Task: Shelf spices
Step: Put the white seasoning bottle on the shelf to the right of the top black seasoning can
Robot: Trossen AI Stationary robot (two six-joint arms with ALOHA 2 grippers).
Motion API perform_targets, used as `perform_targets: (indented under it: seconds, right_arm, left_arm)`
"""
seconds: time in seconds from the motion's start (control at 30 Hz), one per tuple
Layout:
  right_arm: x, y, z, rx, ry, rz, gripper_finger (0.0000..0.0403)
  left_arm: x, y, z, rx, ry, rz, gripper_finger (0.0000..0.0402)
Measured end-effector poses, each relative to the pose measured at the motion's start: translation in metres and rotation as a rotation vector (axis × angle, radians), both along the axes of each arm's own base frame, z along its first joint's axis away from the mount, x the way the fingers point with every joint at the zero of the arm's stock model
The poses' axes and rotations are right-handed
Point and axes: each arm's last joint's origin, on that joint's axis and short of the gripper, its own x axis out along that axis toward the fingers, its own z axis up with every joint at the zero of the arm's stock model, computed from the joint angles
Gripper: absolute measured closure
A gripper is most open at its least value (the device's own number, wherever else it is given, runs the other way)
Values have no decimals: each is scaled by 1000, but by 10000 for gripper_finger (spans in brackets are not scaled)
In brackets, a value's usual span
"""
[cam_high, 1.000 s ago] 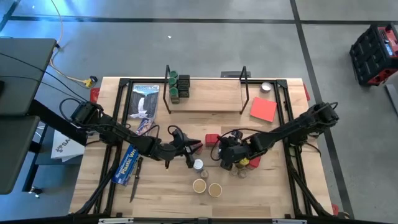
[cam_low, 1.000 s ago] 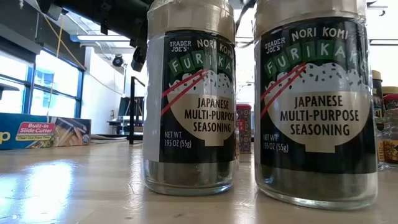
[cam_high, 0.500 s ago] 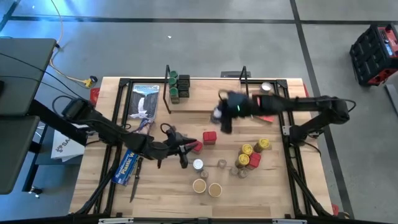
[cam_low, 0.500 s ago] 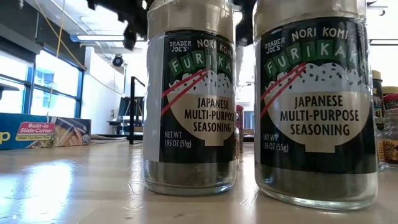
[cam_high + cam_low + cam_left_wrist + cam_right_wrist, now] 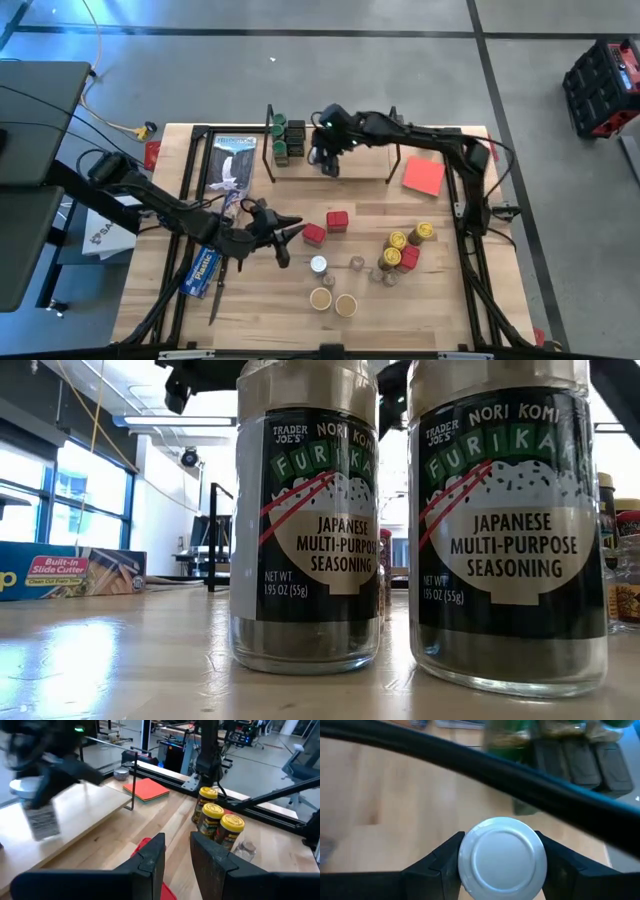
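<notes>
Wooden table [image 5: 250, 300], high view: two red tins [image 5: 326, 227] at centre; three yellow-lidded jars [image 5: 408, 246] lower right; green-lidded jars [image 5: 288, 139] cluster at the shelf's [image 5: 355, 155] left end, upper centre. Right gripper [image 5: 327, 158], fingers clamped on an upright white-lidded jar [image 5: 501, 858], hovers over the shelf board. Left gripper [image 5: 288, 234], fingers slightly apart, hovers high above the table. Low view: two furikake jars [image 5: 306, 520] read "Trader Joe's Nori Komi Furikake Japanese Multi-Purpose Seasoning".
</notes>
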Motion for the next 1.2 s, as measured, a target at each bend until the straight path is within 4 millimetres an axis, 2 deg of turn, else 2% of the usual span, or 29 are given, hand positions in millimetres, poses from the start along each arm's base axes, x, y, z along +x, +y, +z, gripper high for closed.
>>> perform_targets:
  seconds: [0.17, 0.23, 0.37, 0.53, 0.93, 1.1, 1.2]
  right_arm:
    - [11, -30, -11, 45, 34, -25, 210]
    - [13, -38, -10, 35, 25, -37, 199]
    - [11, -49, -11, 37, 21, -58, 175]
    - [7, -56, -9, 9, 23, -56, 169]
    - [-5, -46, 11, -65, 84, -23, 166]
    - [-14, -29, 38, -178, 124, -25, 165]
    - [-18, -20, 50, -176, 107, -36, 165]
  left_arm:
    - [-3, -3, -4, -17, 17, 10, 314]
    - [-4, -5, -4, -14, 19, 7, 314]
    - [-5, -6, -3, -17, 12, 5, 314]
    - [-5, -7, -3, -18, 7, 17, 314]
    - [-5, -6, -3, -7, 9, 37, 314]
    - [-6, -6, -4, -3, 14, 38, 314]
    - [-6, -5, -5, 1, 22, 38, 314]
